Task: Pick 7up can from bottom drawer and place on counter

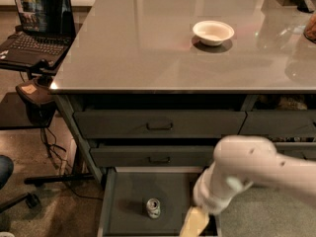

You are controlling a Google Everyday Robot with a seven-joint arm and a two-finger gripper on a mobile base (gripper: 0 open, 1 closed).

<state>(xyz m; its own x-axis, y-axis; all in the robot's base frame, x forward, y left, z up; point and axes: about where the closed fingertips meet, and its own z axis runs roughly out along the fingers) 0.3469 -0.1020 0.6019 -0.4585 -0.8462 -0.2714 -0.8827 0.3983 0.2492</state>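
The 7up can (153, 208) stands upright on the bottom drawer (123, 201) floor, just left of the gripper (193, 224), which is cut off at the view's lower edge, so I cannot tell its grip.

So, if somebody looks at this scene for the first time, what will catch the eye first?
The bulky white arm fills the lower right, and its gripper hangs over the right part of the open bottom drawer. A small 7up can stands upright on the drawer floor, left of the gripper and apart from it. On the glossy counter above, a white bowl sits right of centre.
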